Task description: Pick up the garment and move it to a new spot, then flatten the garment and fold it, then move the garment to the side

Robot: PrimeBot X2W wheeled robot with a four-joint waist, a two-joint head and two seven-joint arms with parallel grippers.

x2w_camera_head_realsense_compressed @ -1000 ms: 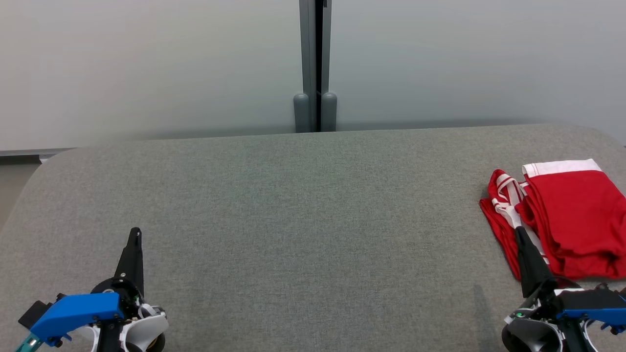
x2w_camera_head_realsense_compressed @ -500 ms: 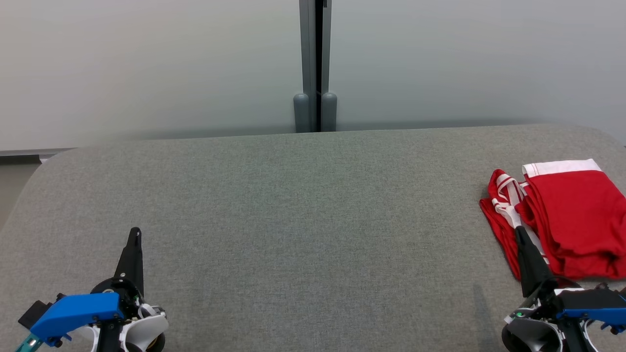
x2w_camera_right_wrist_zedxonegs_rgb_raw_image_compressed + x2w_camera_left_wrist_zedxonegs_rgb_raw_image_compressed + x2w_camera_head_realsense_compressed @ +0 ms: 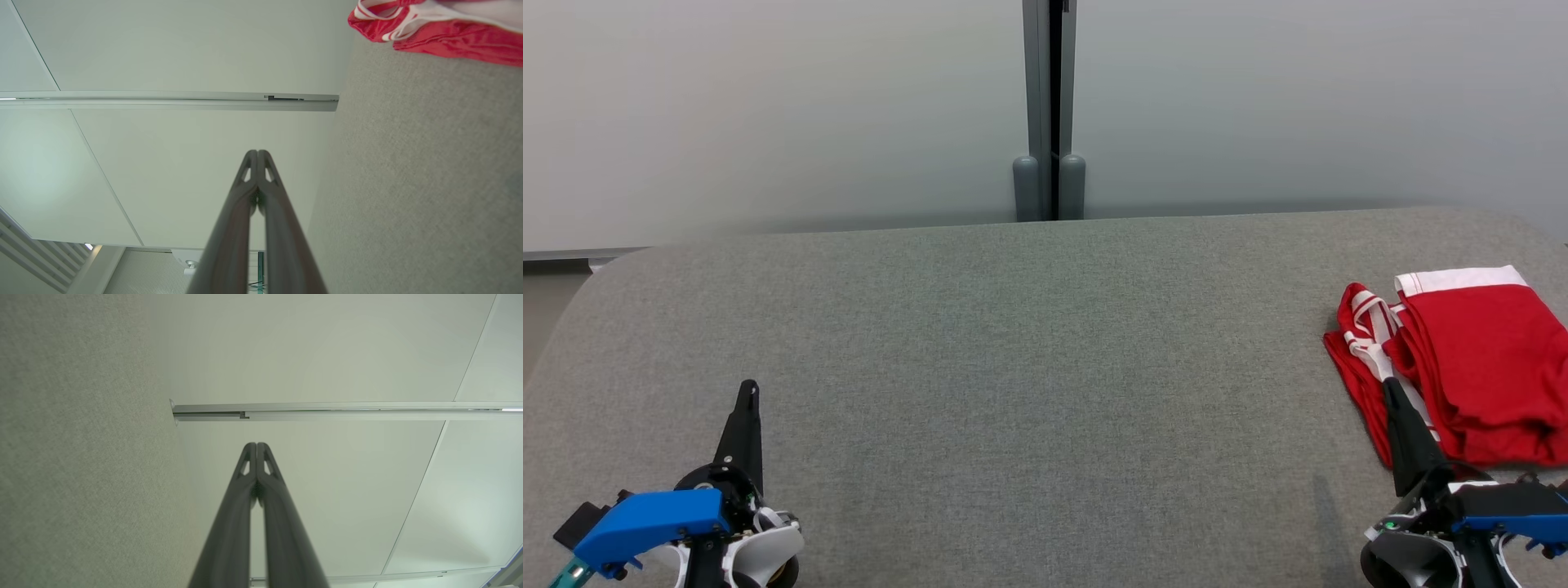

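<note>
A folded red garment with white trim lies at the far right of the grey table; its edge also appears at the top right of the right wrist view as the garment. My right gripper hovers at the lower right, shut and empty, its tip in front of the garment's left edge; whether it touches the cloth I cannot tell. My left gripper hovers at the lower left, shut with nothing in it. In the wrist views the left gripper and the right gripper both show fingertips pressed together.
A pale wall with a vertical grey post runs behind the table. The table's rounded left corner drops off to the floor. Bare grey fabric spreads between the two grippers.
</note>
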